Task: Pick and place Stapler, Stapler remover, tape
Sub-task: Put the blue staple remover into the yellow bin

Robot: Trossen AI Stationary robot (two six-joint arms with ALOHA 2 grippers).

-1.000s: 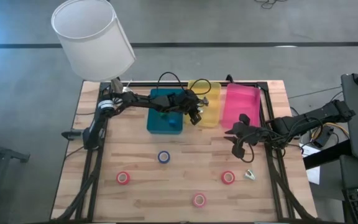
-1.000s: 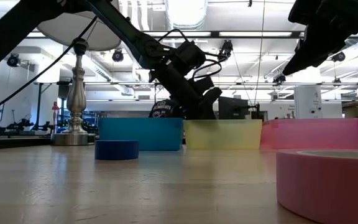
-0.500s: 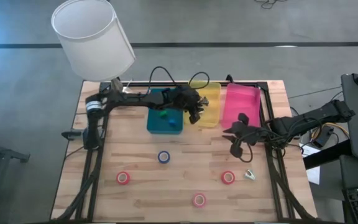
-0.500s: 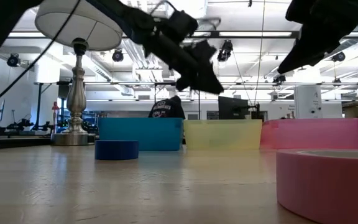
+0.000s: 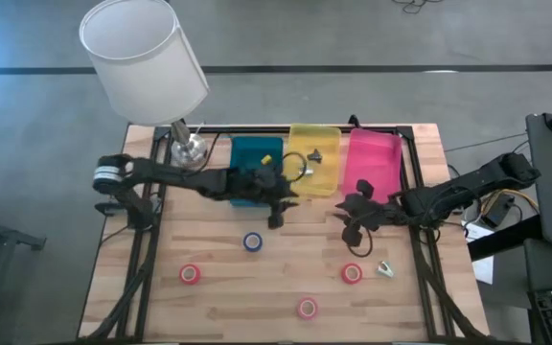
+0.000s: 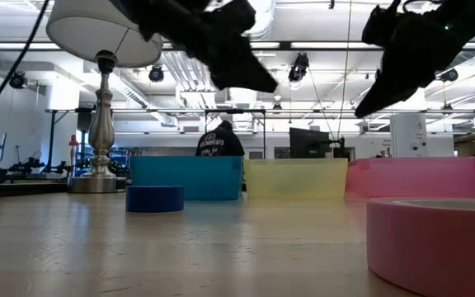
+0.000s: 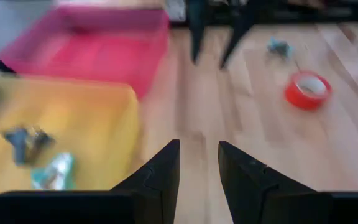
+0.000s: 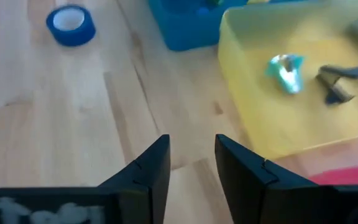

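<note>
With both arms hovering over the surface (image 5: 209, 287), left fingers (image 7: 197, 171) and right fingers (image 8: 191, 163) slightly parted and holding nothing, four tape rolls are lying flat—blue (image 5: 252, 241), red (image 5: 352, 273)—looking light, stiff, best pinched across the ring wall.

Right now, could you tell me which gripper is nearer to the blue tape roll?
The left gripper is nearer: it hangs just beyond the blue tape roll, by the blue bin. The right gripper sits farther off to the roll's right, near the pink bin.
</note>
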